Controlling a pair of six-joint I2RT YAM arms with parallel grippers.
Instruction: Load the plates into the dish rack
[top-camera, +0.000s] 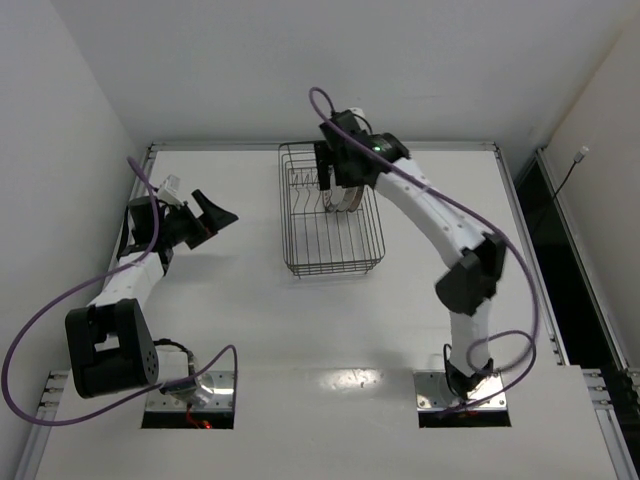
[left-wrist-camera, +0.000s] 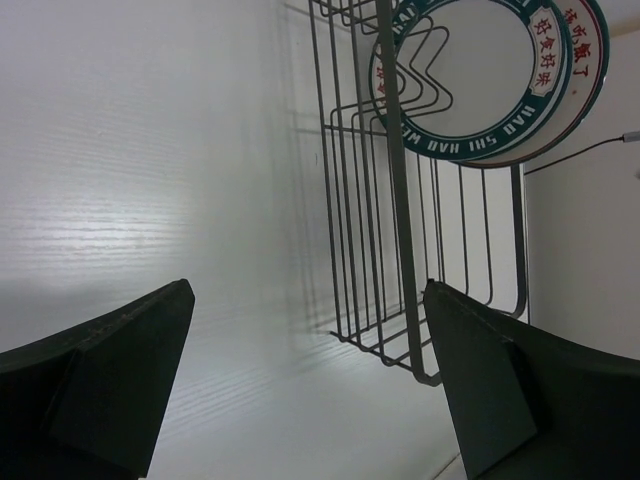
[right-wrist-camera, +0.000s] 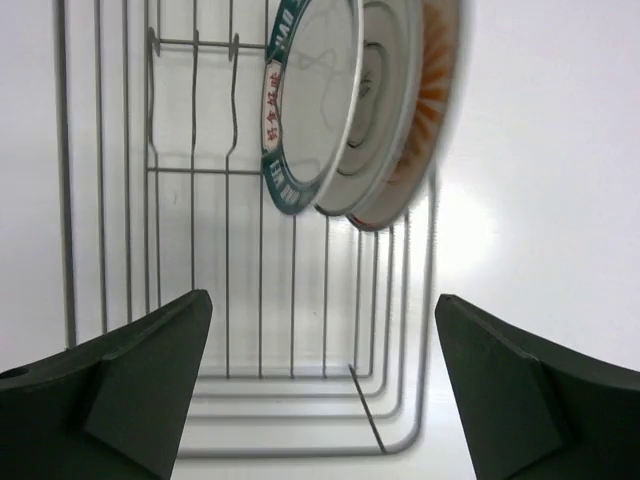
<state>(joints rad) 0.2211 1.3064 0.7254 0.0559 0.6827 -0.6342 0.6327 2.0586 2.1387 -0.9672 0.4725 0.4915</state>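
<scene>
Rectangular dark wire dish rack (top-camera: 330, 250): all three round plates stand on edge among its tines, in the far half, packed close and leaning a little. The plate with the dark-teal lettered rim (right-wrist-camera: 305, 110) faces the rack's open middle. The white plate with a thin dark ring (right-wrist-camera: 378, 100) is between. The orange sunburst plate (right-wrist-camera: 432, 110) sits nearest the right long side wall.

Right gripper (right-wrist-camera: 322, 300) hangs above the rack, jaws wide apart, nothing between. Left gripper (left-wrist-camera: 308, 290) is well left of the rack, jaws also apart, empty.

Loading looks complete.

Handling, judged: plates rigid, glazed, slick, apt to chip on wire. Best hold is the top rim, pinched across its thickness.
</scene>
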